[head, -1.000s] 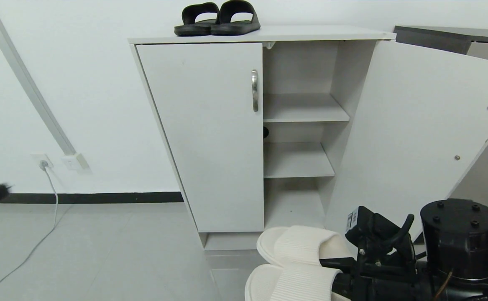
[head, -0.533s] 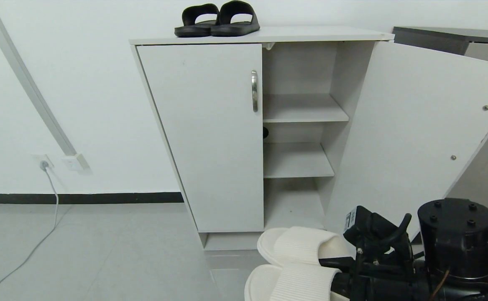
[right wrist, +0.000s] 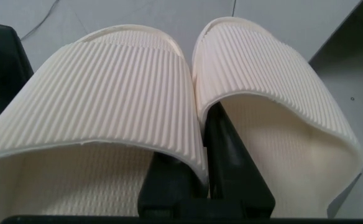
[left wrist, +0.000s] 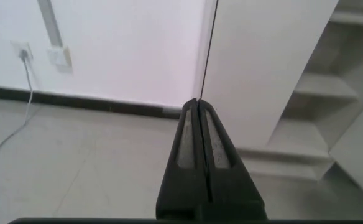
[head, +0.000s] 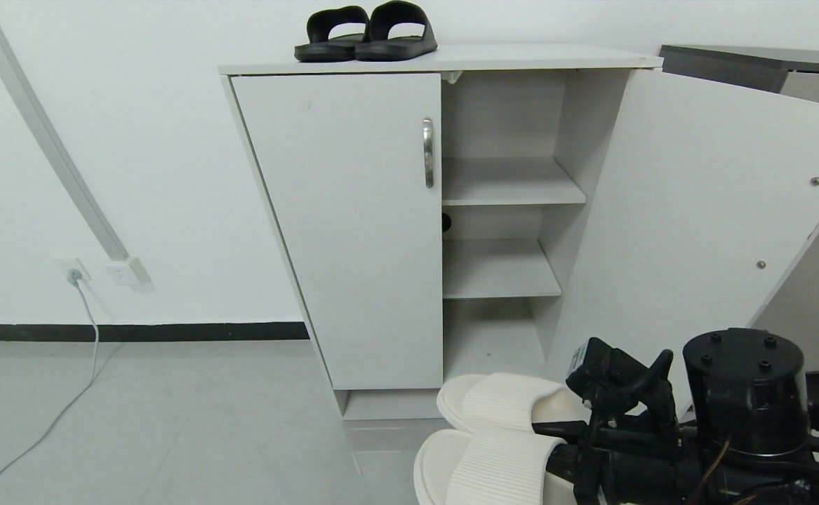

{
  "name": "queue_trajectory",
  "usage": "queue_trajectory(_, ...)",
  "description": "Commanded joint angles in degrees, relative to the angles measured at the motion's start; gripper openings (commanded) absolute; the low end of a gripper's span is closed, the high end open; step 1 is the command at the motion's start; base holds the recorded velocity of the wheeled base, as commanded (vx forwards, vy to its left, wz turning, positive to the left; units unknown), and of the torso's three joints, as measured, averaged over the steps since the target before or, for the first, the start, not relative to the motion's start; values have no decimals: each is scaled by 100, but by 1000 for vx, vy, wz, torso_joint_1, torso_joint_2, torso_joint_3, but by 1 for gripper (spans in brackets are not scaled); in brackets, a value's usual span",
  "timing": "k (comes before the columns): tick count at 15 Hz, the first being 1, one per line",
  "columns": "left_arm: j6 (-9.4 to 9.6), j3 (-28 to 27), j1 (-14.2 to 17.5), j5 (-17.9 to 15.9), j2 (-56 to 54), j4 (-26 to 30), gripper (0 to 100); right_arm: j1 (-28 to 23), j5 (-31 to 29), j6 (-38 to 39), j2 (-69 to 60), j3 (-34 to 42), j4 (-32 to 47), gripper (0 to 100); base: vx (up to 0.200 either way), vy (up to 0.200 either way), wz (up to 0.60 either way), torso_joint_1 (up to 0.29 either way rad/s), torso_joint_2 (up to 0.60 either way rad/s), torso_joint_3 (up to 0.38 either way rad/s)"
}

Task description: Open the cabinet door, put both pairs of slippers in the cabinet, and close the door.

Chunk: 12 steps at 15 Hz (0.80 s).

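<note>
You have the cabinet [head: 521, 56] with its right door [head: 690, 224] swung wide open and its left door [head: 346, 231] shut. The black slippers [head: 367, 31] sit side by side on the cabinet's top, above the shut door. The white slippers [head: 500, 428] are outside the cabinet, low in front of its open side near the base, toes pointing left. The right gripper [right wrist: 205, 143] is clamped on the pair where the two inner edges meet, its fingers tucked under the ribbed straps. The left gripper [left wrist: 198, 134] has its fingers pressed together with nothing between them, and it points at the cabinet's left front edge.
</note>
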Motion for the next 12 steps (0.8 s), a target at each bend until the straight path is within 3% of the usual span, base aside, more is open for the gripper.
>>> queue_trajectory(1,24,115,-2,-56,-21,-17,0,-2,4,-2,67,-8,-25,0,0,0,0,0,0,0)
queue_trajectory(2,60,115,-2,-390,-12,-17,0,-2,4,-2,76,-8,-42,0,0,0,0,0,0,0)
queue_trajectory(4,534,115,-2,-645,-12,238,0,7,13,-2,94,-8,-42,0,0,0,0,0,0,0)
queue_trajectory(5,640,115,-2,-1005,-12,194,0,7,13,-11,120,0,-51,0,0,0,0,0,0,0)
queue_trajectory(8,508,115,-2,-997,-12,203,0,-2,-286,7,305,-149,-60,0,0,0,0,0,0,0)
queue_trajectory(9,455,115,-2,-953,-12,203,0,24,-910,156,507,-404,-86,0,0,0,0,0,0,0)
queue_trajectory(12,455,115,-2,-944,-12,203,0,209,-1982,1273,1175,-1160,-368,0,0,0,0,0,0,0)
